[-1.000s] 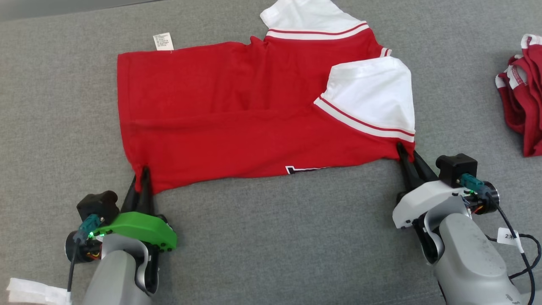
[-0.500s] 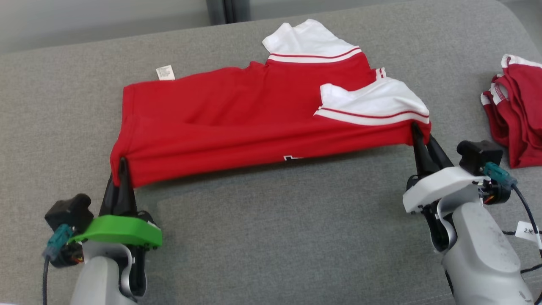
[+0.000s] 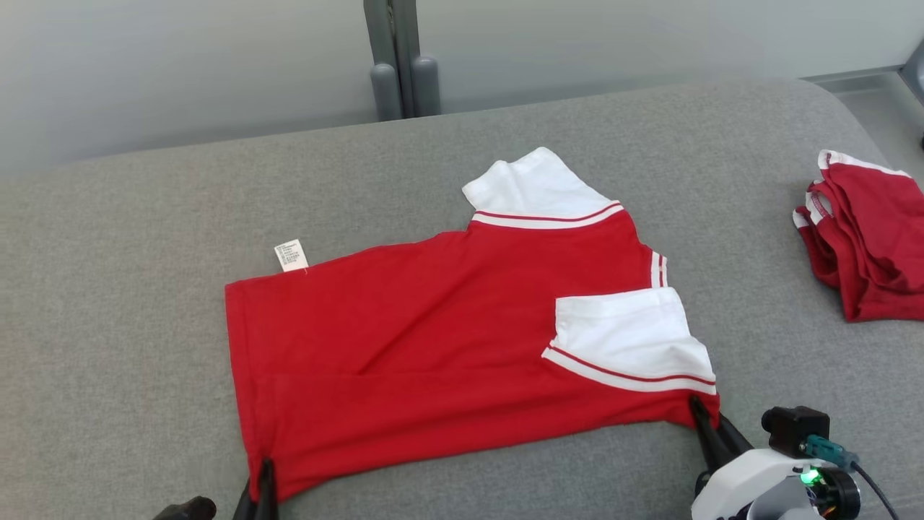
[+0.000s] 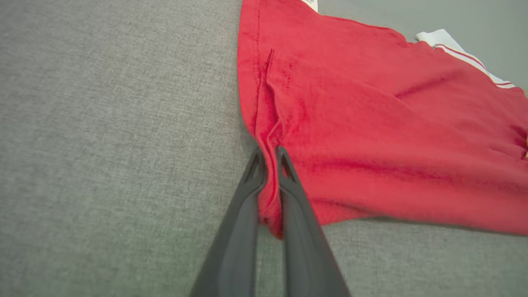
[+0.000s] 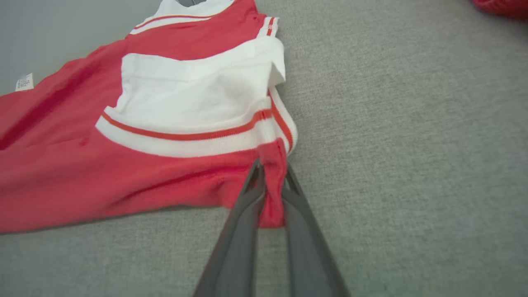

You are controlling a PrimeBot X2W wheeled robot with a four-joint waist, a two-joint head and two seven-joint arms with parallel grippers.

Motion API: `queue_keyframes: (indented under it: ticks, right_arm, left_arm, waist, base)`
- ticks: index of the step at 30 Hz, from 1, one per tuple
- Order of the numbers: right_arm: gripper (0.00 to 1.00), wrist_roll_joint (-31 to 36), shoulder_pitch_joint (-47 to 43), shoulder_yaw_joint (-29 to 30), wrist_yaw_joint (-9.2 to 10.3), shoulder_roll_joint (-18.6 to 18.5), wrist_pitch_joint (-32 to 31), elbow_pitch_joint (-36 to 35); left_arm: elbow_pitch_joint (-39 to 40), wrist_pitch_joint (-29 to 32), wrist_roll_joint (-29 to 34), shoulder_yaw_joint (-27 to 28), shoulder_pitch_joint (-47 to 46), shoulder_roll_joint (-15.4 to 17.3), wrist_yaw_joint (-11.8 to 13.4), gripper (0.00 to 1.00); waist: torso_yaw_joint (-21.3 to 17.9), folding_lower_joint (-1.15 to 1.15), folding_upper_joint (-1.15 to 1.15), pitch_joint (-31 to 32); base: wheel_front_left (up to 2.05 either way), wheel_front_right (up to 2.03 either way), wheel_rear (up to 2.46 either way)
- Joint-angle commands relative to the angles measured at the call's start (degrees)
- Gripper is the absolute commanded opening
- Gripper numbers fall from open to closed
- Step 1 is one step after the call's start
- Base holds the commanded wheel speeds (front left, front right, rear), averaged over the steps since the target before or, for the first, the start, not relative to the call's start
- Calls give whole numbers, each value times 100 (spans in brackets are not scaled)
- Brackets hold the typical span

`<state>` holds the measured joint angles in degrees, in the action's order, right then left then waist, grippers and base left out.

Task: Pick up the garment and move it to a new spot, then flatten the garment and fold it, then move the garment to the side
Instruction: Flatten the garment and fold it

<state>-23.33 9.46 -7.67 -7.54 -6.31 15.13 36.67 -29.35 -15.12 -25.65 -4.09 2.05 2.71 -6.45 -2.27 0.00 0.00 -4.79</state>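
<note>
Centre frame on the grey table [image 3: 144,303], the shirt [image 3: 433,347] lies part-folded, its near corners clamped by your left gripper [image 4: 270,154], lower left, and right gripper [image 5: 272,165], lower right. Folding seems under way; next, let go of both corners, leaving the shirt flat.

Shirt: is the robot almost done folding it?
Not yet. Done: the shirt lies spread flat on the grey surface, with one white sleeve folded onto it. In hand: the left gripper and right gripper are each shut on a near corner. Left: finish the fold, then move it to the side.
</note>
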Motion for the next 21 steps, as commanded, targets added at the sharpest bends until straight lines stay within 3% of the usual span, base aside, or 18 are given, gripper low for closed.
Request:
queue_keyframes:
  ticks: [1,2,3,4,13,21]
  right_arm:
    - [13,-50,-55,-10,11,-78,-1,-12]
    - [46,-50,-66,-17,10,-89,-1,-28]
    - [95,-33,-51,-8,10,-98,-1,-49]
    - [100,3,-5,13,10,-111,-1,-71]
    - [100,666,757,393,10,-86,-1,-316]
    - [100,1232,1756,368,10,26,-2,-91]
  left_arm:
    - [13,-2,-78,-52,55,43,63,0]
    - [27,-1,-70,-98,54,41,86,37]
    - [55,-2,-69,-116,15,41,122,84]
    - [71,-2,-65,-126,-47,43,156,100]
    - [250,-1,293,57,-1061,39,135,100]
    - [-757,-1,712,325,-2508,213,48,100]
  waist:
    - [68,0,0,35]
    - [80,0,0,25]
    - [93,0,0,-2]
    - [102,0,0,-31]
    - [130,0,0,-606]
    - [48,0,0,-1188]
  base:
    - [0,0,0]
    - [0,0,0]
    - [0,0,0]
    - [0,0,0]
    - [0,0,0]
    - [0,0,0]
